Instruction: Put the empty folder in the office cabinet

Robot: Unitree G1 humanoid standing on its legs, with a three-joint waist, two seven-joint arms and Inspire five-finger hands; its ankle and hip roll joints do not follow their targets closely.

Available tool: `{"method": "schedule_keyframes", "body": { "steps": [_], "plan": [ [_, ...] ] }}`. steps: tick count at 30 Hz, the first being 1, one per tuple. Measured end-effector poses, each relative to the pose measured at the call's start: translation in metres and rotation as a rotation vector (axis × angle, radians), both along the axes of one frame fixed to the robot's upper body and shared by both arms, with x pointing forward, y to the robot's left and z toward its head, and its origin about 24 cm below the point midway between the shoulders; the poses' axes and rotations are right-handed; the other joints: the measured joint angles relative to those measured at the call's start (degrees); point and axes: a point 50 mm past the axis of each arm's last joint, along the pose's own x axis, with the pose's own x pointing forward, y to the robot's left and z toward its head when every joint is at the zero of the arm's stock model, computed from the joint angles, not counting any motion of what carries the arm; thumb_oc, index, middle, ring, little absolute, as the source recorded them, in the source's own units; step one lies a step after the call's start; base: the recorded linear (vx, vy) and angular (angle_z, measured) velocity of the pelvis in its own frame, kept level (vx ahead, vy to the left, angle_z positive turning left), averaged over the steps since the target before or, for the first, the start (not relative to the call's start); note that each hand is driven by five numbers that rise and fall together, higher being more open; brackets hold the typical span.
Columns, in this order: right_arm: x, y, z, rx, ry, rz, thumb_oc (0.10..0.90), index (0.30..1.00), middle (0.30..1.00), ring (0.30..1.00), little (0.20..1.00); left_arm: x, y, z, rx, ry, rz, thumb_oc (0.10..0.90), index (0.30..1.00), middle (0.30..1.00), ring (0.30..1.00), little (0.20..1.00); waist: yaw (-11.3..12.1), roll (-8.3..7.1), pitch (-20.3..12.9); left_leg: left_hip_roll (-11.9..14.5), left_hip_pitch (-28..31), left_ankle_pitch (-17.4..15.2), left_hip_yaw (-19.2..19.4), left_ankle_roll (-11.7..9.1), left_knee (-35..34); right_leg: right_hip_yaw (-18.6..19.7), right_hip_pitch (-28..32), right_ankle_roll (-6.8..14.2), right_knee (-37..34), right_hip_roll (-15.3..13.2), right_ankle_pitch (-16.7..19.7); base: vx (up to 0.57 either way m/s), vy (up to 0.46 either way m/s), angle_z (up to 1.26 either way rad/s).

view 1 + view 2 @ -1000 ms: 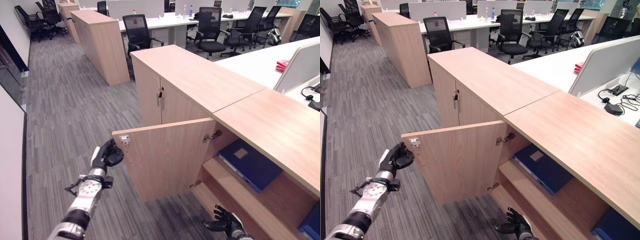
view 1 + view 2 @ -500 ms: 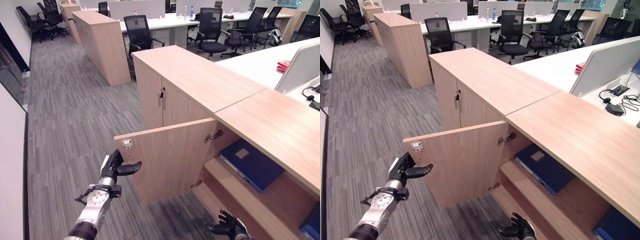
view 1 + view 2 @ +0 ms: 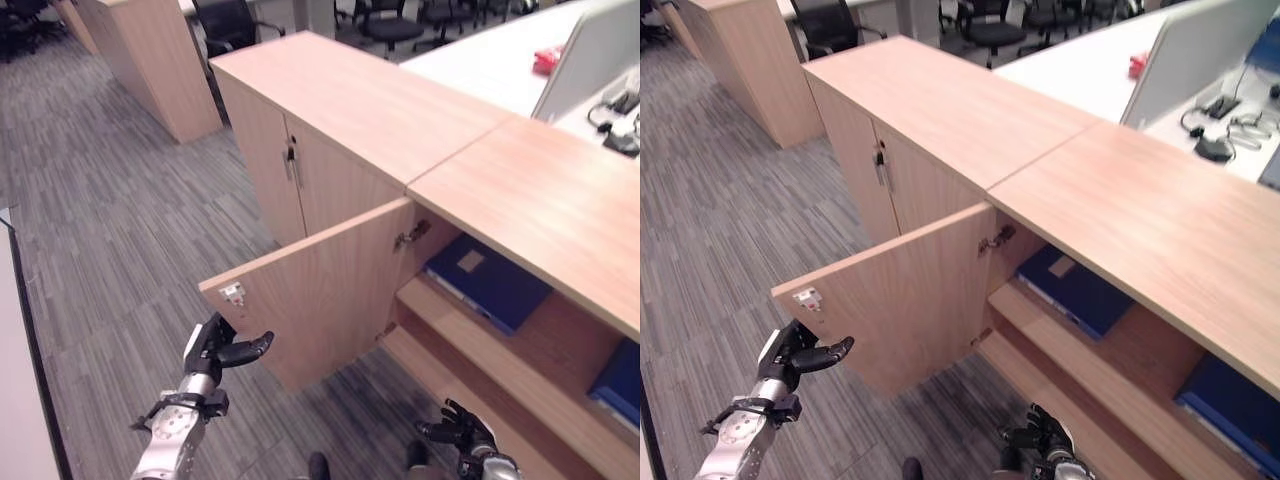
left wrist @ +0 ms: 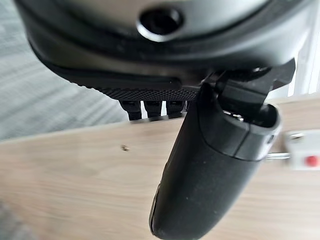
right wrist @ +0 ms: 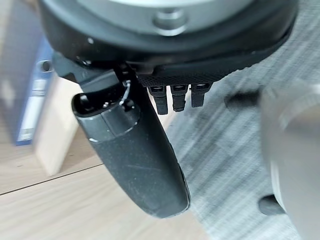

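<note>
Left hand (image 3: 215,350): your fingers are straight and spread, thumb out, holding nothing, just beside the free edge of the open door (image 3: 320,300).
Right hand (image 3: 458,432): your fingers are spread loosely, empty, low in front of the cabinet (image 3: 520,200) near the bottom shelf (image 3: 470,385).
Folder (image 3: 485,282): blue, flat on the upper shelf inside, with a pale label patch on its cover.
Second folder (image 3: 620,380): blue, further right on that shelf.

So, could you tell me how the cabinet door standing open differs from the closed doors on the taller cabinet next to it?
The open door swings out over the carpet, showing shelves and a blue folder; the closed doors sit flush. The open door shows a small white catch at its corner and hinges; the closed doors show a dark handle. The left hand is near the open door. Both are light wood.
</note>
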Motion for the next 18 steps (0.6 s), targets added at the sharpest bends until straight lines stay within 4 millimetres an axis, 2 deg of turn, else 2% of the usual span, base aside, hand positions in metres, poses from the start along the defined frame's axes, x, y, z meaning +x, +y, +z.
{"method": "schedule_keyframes", "body": {
  "steps": [1, 2, 4, 5, 6, 7, 8, 9, 10, 11, 13, 14, 15, 16, 17, 18],
  "plan": [
    [0.000, 0.004, -0.001, 0.005, 0.003, 0.018, 0.800, 0.900, 0.900, 0.900, 0.900, -0.003, 0.002, -0.001, 0.012, 0.018, -0.019, 0.800, 0.900, 0.900, 0.900, 0.900, 2.2, 0.38, 0.1, 1.8, 1.0, 0.3, 2.0, -0.5, -0.3, -3.5, 0.3, -0.4, 6.4, -1.9, -1.4, -0.24, -0.107, -0.84],
    [0.002, 0.008, 0.000, 0.020, -0.006, 0.025, 0.800, 0.900, 0.900, 0.900, 0.900, -0.013, 0.008, -0.006, 0.022, 0.059, -0.009, 0.800, 0.900, 0.900, 0.900, 0.900, 3.5, 0.35, 0.1, 3.3, 1.8, 0.4, 4.0, -0.5, 0.0, -3.5, 2.5, 0.3, 8.4, -3.0, -2.3, -0.24, -0.133, -0.98],
    [0.015, 0.011, 0.007, 0.022, -0.065, 0.035, 0.800, 0.900, 0.900, 0.900, 0.900, -0.030, 0.020, -0.015, 0.030, 0.129, 0.040, 0.800, 0.900, 0.900, 0.900, 0.900, 5.6, -0.16, -0.3, 6.2, 2.2, 1.1, 7.2, -2.0, 0.7, -3.2, 6.7, 1.1, 7.9, -5.5, -2.3, -0.19, -0.154, -0.94],
    [0.021, 0.012, 0.009, 0.023, -0.079, 0.038, 0.800, 0.900, 0.900, 0.900, 0.900, -0.038, 0.029, -0.016, 0.049, 0.151, 0.059, 0.800, 0.900, 0.900, 0.900, 0.900, 6.8, -1.17, -0.7, 6.5, 1.6, 1.2, 8.0, -3.4, 1.5, -2.9, 7.8, 1.2, 2.9, -5.3, 1.6, -0.27, -0.226, -0.78],
    [0.026, 0.009, 0.012, 0.010, -0.093, 0.039, 0.800, 0.900, 0.900, 0.900, 0.900, -0.042, 0.030, -0.021, 0.043, 0.180, 0.075, 0.800, 0.900, 0.900, 0.900, 0.900, 6.6, -1.54, -0.5, 7.7, 0.5, 1.4, 7.9, -3.3, 2.7, -3.9, 9.2, 0.5, -0.3, -3.3, -0.8, -0.26, -0.217, -0.84],
    [0.032, 0.000, 0.016, -0.025, -0.099, 0.048, 0.800, 0.900, 0.900, 0.900, 0.900, -0.053, 0.025, -0.034, 0.013, 0.232, 0.096, 0.800, 0.900, 0.900, 0.900, 0.900, 6.9, -0.09, -1.4, 9.8, -0.7, 1.4, 8.0, -3.2, 4.5, -6.0, 9.0, -0.4, -4.1, -1.1, -2.3, -0.33, -0.334, -0.82],
    [0.038, -0.003, 0.019, -0.048, -0.109, 0.066, 0.800, 0.900, 0.900, 0.900, 0.900, -0.064, 0.023, -0.042, 0.000, 0.268, 0.104, 0.800, 0.900, 0.900, 0.900, 0.900, 7.0, 0.58, -1.9, 11.2, -1.3, 2.1, 10.2, -4.4, 5.1, -6.5, 8.0, -0.5, -5.1, -0.2, -2.3, -0.21, -0.279, -1.01],
    [0.043, -0.008, 0.023, -0.066, -0.124, 0.065, 0.800, 0.900, 0.900, 0.900, 0.900, -0.068, 0.017, -0.047, 0.009, 0.300, 0.068, 0.800, 0.900, 0.900, 0.900, 0.900, 6.7, 0.15, -2.0, 11.4, -1.9, 1.2, 11.3, -4.5, 5.9, -4.8, 7.9, -0.8, -7.5, 0.3, -2.5, -0.14, -0.207, -0.76],
    [0.042, -0.015, 0.024, -0.086, -0.121, 0.063, 0.800, 0.900, 0.900, 0.900, 0.900, -0.070, 0.011, -0.052, -0.004, 0.323, 0.053, 0.800, 0.900, 0.900, 0.900, 0.900, 6.2, 0.35, -2.4, 10.3, -1.4, 0.7, 10.0, -4.8, 4.2, -5.0, 7.1, -0.8, -8.2, 0.7, -2.3, -0.16, -0.249, -0.77],
    [0.040, -0.021, 0.025, -0.108, -0.112, 0.055, 0.800, 0.900, 0.900, 0.900, 0.900, -0.078, 0.000, -0.060, -0.020, 0.359, 0.026, 0.800, 0.900, 0.900, 0.900, 0.900, 5.4, 0.45, -3.4, 10.9, -0.2, 1.9, 11.7, -7.4, 1.8, -3.6, 5.1, -1.7, -8.9, 2.4, -2.0, -0.15, -0.346, -0.82],
    [0.034, -0.020, 0.021, -0.112, -0.088, 0.063, 0.800, 0.900, 0.900, 0.900, 0.900, -0.079, -0.017, -0.066, -0.033, 0.387, -0.061, 0.800, 0.900, 0.900, 0.900, 0.900, 4.6, -0.04, -4.7, 13.0, 0.2, 1.3, 14.6, -8.3, 1.6, -3.4, 4.2, -1.8, -11.4, 3.4, -1.1, -0.14, -0.339, -0.89],
    [0.031, -0.019, 0.020, -0.110, -0.081, 0.065, 0.800, 0.900, 0.900, 0.900, 0.900, -0.079, -0.025, -0.068, -0.046, 0.394, -0.077, 0.800, 0.900, 0.900, 0.900, 0.900, 4.1, -0.12, -5.2, 14.1, 0.6, 1.6, 15.8, -9.1, 1.3, -3.7, 3.6, -2.2, -9.1, 3.8, -1.8, -0.06, -0.149, -0.66],
    [0.027, -0.012, 0.016, -0.089, -0.067, 0.063, 0.800, 0.900, 0.900, 0.900, 0.900, -0.079, -0.027, -0.067, -0.045, 0.391, -0.089, 0.800, 0.900, 0.900, 0.900, 0.900, 3.4, -0.73, -5.1, 14.3, 1.3, 2.2, 16.9, -9.4, 1.3, -3.5, 2.6, -2.1, -4.8, 3.2, -4.1, -0.10, -0.202, -0.65],
    [0.014, 0.002, 0.007, -0.051, -0.029, 0.073, 0.800, 0.900, 0.900, 0.900, 0.900, -0.078, -0.029, -0.067, -0.027, 0.400, -0.139, 0.800, 0.900, 0.900, 0.900, 0.900, 2.4, -3.19, -6.4, 14.1, 2.1, 3.0, 18.8, -9.6, 1.4, -3.4, 2.2, -2.2, 0.6, 2.3, -7.1, -0.13, -0.244, -0.50],
    [0.010, 0.006, 0.004, -0.041, -0.015, 0.079, 0.800, 0.900, 0.900, 0.900, 0.900, -0.076, -0.037, -0.069, -0.042, 0.400, -0.153, 0.800, 0.900, 0.900, 0.900, 0.900, 1.6, -2.95, -6.5, 14.5, 3.1, 3.4, 18.8, -9.9, 1.2, -3.2, 2.4, -3.0, 0.2, 2.9, -7.4, -0.13, -0.241, -0.50],
    [0.003, 0.005, 0.001, -0.044, 0.001, 0.078, 0.800, 0.900, 0.900, 0.900, 0.900, -0.074, -0.052, -0.072, -0.074, 0.396, -0.184, 0.800, 0.900, 0.900, 0.900, 0.900, 0.7, -1.32, -6.9, 15.2, 3.8, 3.8, 18.1, -9.1, 0.8, -3.1, 3.0, -3.1, -1.7, 5.2, -6.2, -0.14, -0.249, -0.36]
  ]
}}
